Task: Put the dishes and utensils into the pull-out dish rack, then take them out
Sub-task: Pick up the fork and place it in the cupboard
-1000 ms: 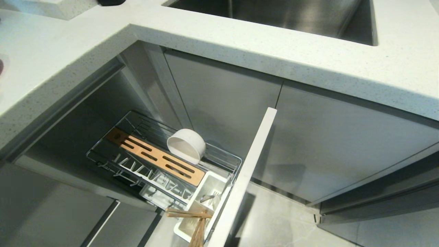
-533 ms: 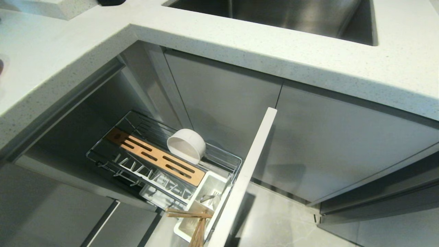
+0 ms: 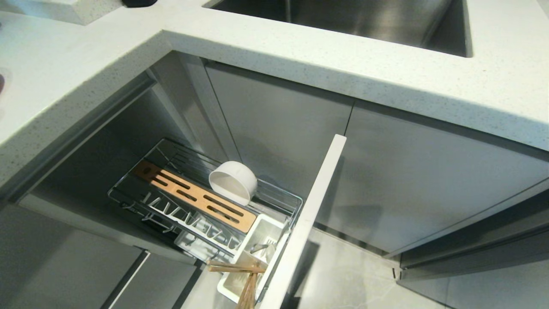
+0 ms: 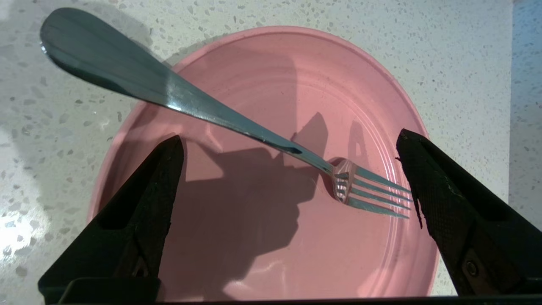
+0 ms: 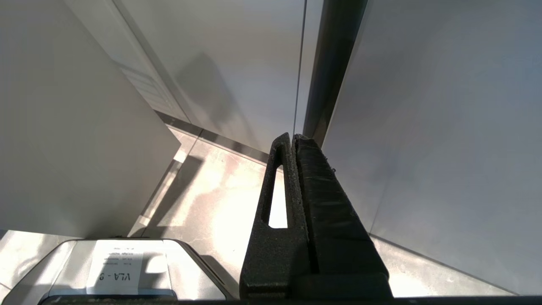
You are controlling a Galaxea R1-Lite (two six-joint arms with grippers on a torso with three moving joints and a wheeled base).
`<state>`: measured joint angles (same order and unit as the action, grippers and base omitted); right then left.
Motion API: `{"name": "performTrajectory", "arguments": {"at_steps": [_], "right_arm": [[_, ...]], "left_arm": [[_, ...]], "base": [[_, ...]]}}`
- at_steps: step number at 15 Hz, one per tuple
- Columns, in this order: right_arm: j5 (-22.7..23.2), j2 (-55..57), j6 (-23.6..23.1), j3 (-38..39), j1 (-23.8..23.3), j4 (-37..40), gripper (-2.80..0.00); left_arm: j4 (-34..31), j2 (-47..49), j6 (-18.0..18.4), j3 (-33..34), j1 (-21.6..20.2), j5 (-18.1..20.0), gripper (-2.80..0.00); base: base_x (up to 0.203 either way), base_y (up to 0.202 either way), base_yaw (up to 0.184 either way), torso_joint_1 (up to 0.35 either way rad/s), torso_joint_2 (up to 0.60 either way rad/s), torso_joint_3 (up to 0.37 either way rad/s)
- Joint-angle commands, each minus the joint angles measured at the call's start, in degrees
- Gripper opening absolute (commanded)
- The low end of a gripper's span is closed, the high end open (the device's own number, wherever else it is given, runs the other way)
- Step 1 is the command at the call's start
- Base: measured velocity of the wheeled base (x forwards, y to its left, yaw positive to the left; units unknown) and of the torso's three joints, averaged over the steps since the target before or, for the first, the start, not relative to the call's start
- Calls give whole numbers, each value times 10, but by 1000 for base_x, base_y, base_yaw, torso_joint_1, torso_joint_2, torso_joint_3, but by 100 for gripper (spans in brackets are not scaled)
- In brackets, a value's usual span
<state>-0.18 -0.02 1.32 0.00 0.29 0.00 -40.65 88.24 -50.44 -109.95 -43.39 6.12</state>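
Observation:
The pink plate lies on the speckled countertop, seen in the left wrist view. A silver fork rests across it, tines near one rim. My left gripper hovers open above the plate, one finger on each side, touching nothing. In the head view the pull-out dish rack stands drawn out under the counter. A white bowl leans on its side by the wooden strip. Wooden chopsticks stick out of the white caddy. My right gripper is shut and parked low, facing the cabinet fronts. Neither arm shows in the head view.
The rack's pale front panel juts out toward me. Above runs the white countertop with a steel sink set in it. Grey cabinet doors close the right side. Part of my base shows beside the right gripper.

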Motion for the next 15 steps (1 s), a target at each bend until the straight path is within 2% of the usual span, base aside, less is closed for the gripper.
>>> {"name": "performTrajectory", "arguments": {"at_steps": [1,10,11,12,15], "right_arm": [[0,0,0,1,0,0,-280],[0,0,0,1,0,0,-280],[0,0,0,1,0,0,-280],[0,0,0,1,0,0,-280],[0,0,0,1,0,0,-280]], "left_arm": [[-1,7,-3,0,1,0,0],[8,16,-4,0,1,-1,0],[7,15,-4,0,1,-1,-216],[7,15,-4,0,1,-1,-280],[7,11,-4,0,1,-4,-280]], "base": [[0,0,0,0,0,0],[0,0,0,0,0,0],[0,0,0,0,0,0],[0,0,0,0,0,0],[0,0,0,0,0,0]]}}
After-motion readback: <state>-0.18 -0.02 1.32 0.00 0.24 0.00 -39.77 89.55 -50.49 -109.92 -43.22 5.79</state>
